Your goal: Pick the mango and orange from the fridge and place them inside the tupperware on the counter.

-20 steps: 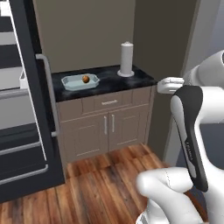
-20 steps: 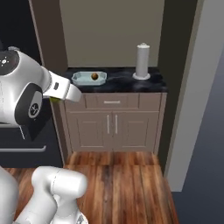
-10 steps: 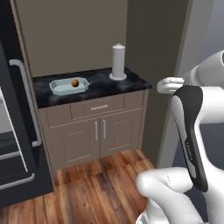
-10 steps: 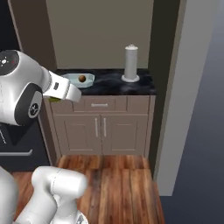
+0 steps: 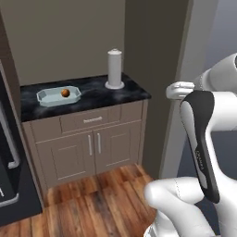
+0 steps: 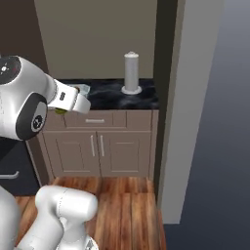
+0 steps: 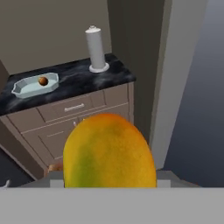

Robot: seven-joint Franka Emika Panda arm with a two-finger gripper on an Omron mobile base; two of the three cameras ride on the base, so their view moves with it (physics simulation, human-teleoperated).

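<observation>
The mango [image 7: 109, 151], yellow-green with an orange flush, sits big and close in the hand view with my gripper shut on it; the fingertips are hidden behind it. From the right base a sliver of the mango [image 6: 60, 112] shows under my hand, in front of the counter's left end. The pale tupperware [image 5: 46, 98] lies on the black counter [image 5: 99, 95] at its left, with the orange [image 5: 65, 93] inside. The hand view has the tupperware [image 7: 24, 89] and orange [image 7: 42, 81] ahead and to the left. The black fridge [image 5: 7, 152] edges the left.
A white paper towel roll [image 5: 114, 68] stands at the counter's right back. Brown cabinet doors [image 5: 88, 150] with metal handles sit below. A dark wall pillar [image 5: 157, 83] rises right of the counter. Wooden floor [image 5: 102, 194] lies in front.
The base has driven, so the counter and fridge slid left in the base views and look nearer. The mango stays in my gripper; the orange stays in the tupperware.
</observation>
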